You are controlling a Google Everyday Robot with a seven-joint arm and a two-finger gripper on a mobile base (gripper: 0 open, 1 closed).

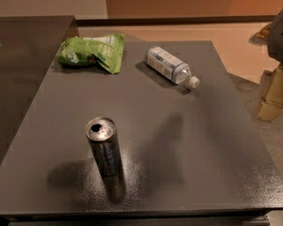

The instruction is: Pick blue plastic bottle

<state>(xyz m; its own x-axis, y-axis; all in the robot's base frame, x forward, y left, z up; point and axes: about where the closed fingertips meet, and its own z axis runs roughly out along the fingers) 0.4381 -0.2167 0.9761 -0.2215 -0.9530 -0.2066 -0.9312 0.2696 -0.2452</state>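
Note:
The blue plastic bottle lies on its side at the far right of the dark grey table. It is clear, with a pale blue-and-white label, and its white cap points toward the near right. My gripper is at the right edge of the view, beyond the table's right side. It is well to the right of the bottle, apart from it, and holds nothing that I can see.
A silver drink can stands upright at the near left-centre of the table. A green snack bag lies at the far left. A second dark surface adjoins on the left. Tan floor lies behind.

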